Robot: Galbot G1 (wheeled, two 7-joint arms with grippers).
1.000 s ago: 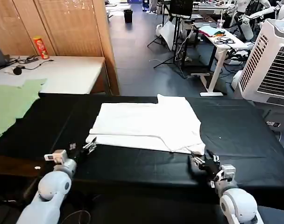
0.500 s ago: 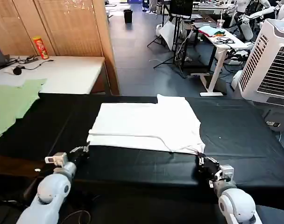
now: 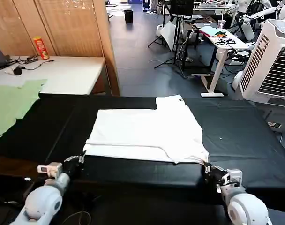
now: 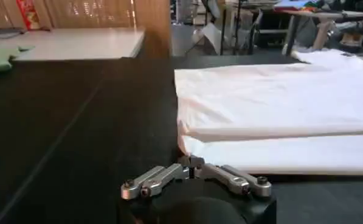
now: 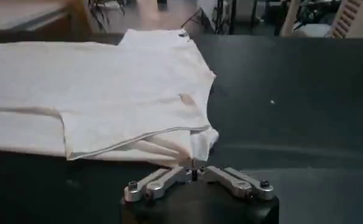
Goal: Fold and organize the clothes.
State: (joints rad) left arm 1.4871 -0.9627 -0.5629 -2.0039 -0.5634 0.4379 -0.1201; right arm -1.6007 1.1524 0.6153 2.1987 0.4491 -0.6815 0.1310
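A white T-shirt [image 3: 147, 133] lies partly folded on a black counter [image 3: 245, 136], roughly in the middle of it. The shirt's body is doubled over into a broad rectangle. One sleeve sticks out at the far edge, toward the robot's right. The near hem runs along the front of the counter, with a folded layer showing beneath the top one.

The left pincer [image 3: 79, 159] sits low at the shirt's near left corner. In the left wrist view, the left pincer [image 4: 190, 162] has its fingers drawn together on the corner of the cloth, right where the lower fold meets the counter.

The right pincer [image 3: 207, 167] sits low at the shirt's near right corner. In the right wrist view, the right pincer [image 5: 194, 167] has its fingers closed on the bunched corner of the T-shirt [image 5: 108, 91], where several layers of fabric gather into small folds.

Both arms reach in from the near edge of the counter, one at each end of the hem, well apart from each other.

To the robot's left, beyond the black surface, a pale green cloth [image 3: 11, 103] lies on a lighter table. A red can [image 3: 40, 47] stands farther back on that table. A white fan unit [image 3: 271, 65] stands off to the right.
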